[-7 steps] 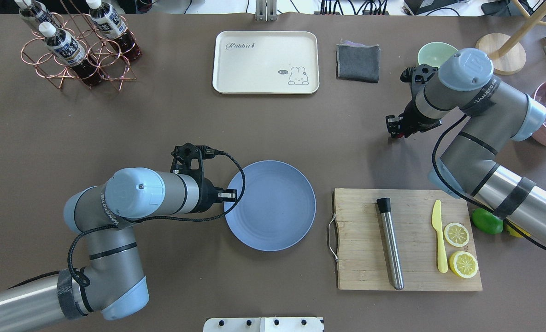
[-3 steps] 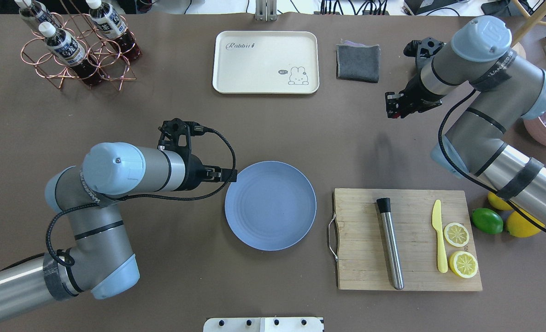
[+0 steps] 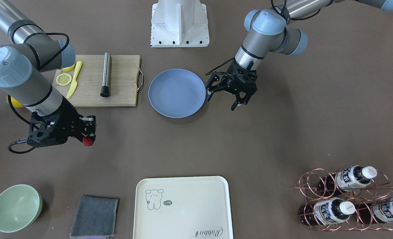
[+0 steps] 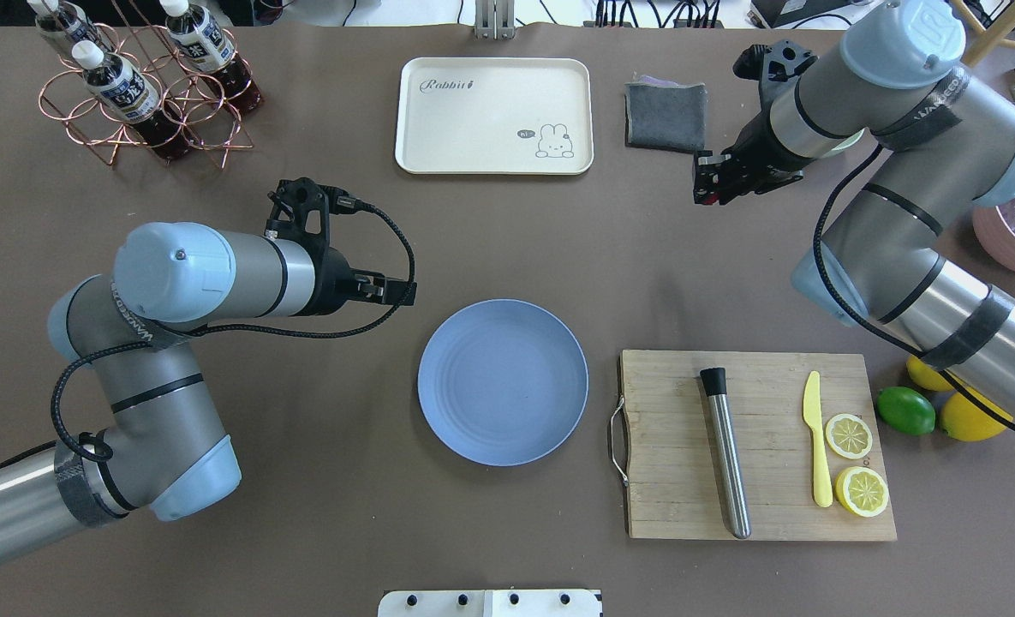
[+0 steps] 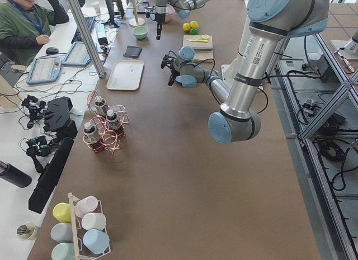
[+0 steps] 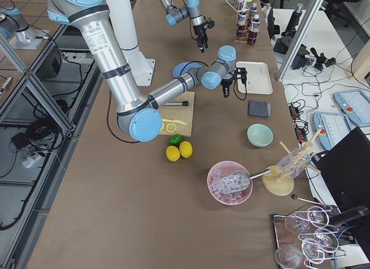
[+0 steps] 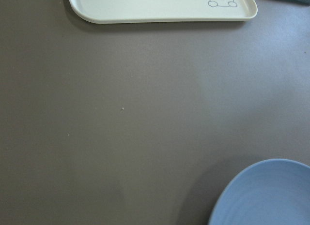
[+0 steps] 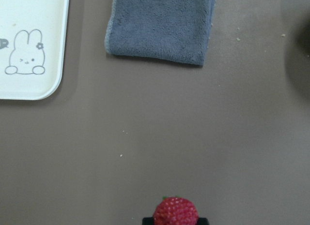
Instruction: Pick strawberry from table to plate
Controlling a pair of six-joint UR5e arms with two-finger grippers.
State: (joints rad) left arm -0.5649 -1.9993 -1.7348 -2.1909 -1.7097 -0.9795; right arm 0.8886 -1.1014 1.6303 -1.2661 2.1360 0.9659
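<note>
1. Both arms have shifted since the overhead frame a moment ago. The left claw (image 4: 404,293) has drawn back from the rim of the plate (image 4: 507,411), and the right claw (image 4: 706,184) has slid closer to the grey cloth (image 4: 665,116).
2. Your right claw (image 3: 89,136) is closed down on the strawberry (image 3: 88,141), which shows red at the fingertips in the front-facing view.
3. From the right wrist camera you see the strawberry (image 8: 175,211) at the bottom edge, pinched between the dark fingertips. The grey cloth (image 8: 160,26) and a corner of the cream tray (image 8: 29,46) lie beyond it.
4. That puts the strawberry in the claw over the tabletop (image 4: 301,514), between the grey cloth and the wooden cutting board (image 4: 755,446), well apart from the plate.
5. Your left claw (image 3: 222,101) has its jaws spread wide and grips nothing. It hangs near the edge of the plate (image 3: 177,93), apart from it.
6. The left wrist camera gives you the rim of the plate (image 7: 264,196) in the lower right corner and the cream tray (image 7: 160,7) along the top, with bare tabletop (image 7: 121,128) between them.
7. You will find the plate lying flat on the tabletop, between the left claw and the wooden cutting board, its handle end just beside the rim.
</note>
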